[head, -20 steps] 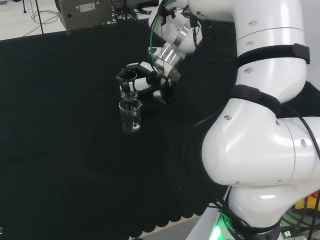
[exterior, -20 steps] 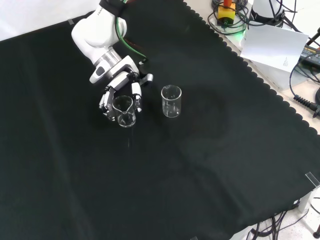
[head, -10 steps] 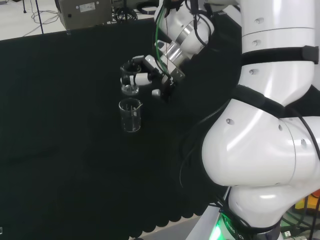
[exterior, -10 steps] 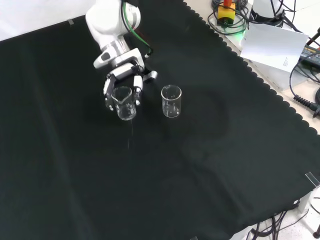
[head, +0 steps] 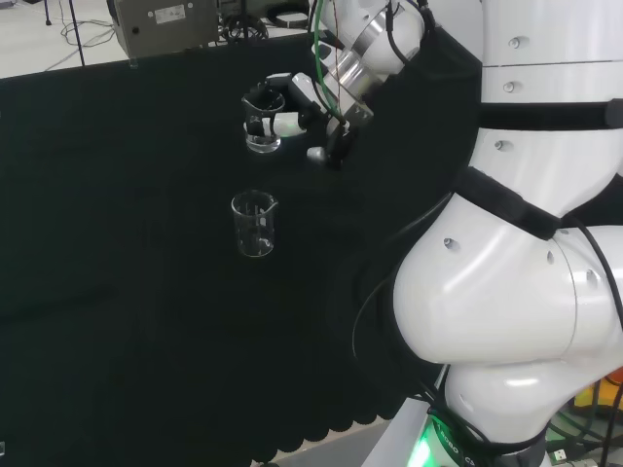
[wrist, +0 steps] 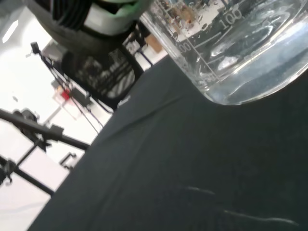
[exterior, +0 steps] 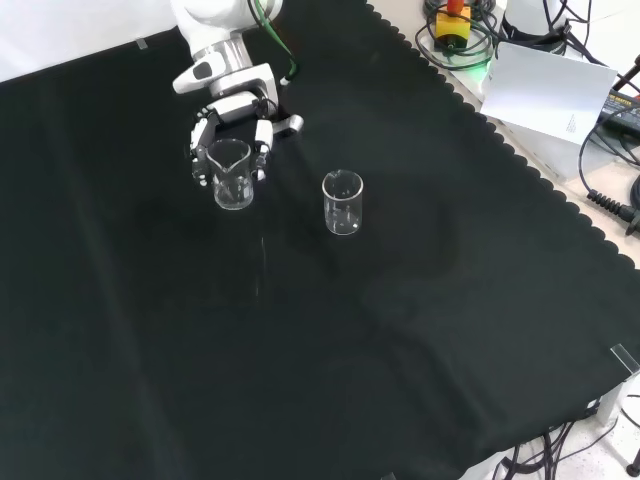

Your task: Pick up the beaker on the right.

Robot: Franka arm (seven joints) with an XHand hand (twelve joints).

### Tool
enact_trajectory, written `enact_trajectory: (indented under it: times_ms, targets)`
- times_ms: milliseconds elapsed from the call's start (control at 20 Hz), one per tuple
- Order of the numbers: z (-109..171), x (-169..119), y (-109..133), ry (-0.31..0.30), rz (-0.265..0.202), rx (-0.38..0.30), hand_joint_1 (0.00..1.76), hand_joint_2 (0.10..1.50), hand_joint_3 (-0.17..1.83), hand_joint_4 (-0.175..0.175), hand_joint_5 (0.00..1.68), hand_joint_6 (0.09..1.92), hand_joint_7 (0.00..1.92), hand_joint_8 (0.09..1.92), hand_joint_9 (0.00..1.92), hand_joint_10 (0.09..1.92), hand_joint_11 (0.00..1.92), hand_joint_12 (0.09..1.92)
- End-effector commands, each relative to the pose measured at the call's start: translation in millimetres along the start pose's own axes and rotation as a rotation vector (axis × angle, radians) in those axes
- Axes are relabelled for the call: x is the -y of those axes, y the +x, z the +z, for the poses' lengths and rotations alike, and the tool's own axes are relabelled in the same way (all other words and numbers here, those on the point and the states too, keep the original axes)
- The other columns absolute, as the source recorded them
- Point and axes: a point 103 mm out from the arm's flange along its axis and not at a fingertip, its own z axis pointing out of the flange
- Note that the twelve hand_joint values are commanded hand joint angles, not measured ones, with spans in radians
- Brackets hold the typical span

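Observation:
Two clear glass beakers are in view. My hand (head: 292, 112) (exterior: 232, 128) has its fingers curled round one beaker (head: 262, 134) (exterior: 232, 178) and carries it upright above the black cloth. In the front view this held beaker is left of the other. The wrist view has the held beaker's base and printed scale (wrist: 231, 43) close up, well off the cloth. The second beaker (head: 254, 224) (exterior: 342, 203) stands alone on the cloth, nearer than the hand in the head view and to its right in the front view.
The black cloth (exterior: 380, 330) covers the bench, with a scalloped edge at the front view's right. The arm's white links (head: 506, 243) fill the head view's right. Cables, a white sheet and equipment (exterior: 545, 85) lie beyond the cloth's edge.
My hand has risen with the beaker in it, lifting it off the cloth and away from the other beaker, which has stayed in place.

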Motion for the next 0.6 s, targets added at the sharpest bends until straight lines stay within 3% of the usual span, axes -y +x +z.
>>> enact_trajectory:
  times_ms: [50, 600]
  targets:
    - [-54.5, 10.7, 21.9, 0.115, -0.041, 0.194, 1.43, 1.02, -0.17, -0.175, 1.25, 0.5, 1.35, 0.57, 1.57, 0.09, 1.31, 0.66]
    - [-89.6, 47.1, 47.5, 0.238, 0.033, 0.344, 1.43, 1.02, -0.17, -0.175, 1.26, 0.47, 1.35, 0.55, 1.58, 0.09, 1.34, 0.65]
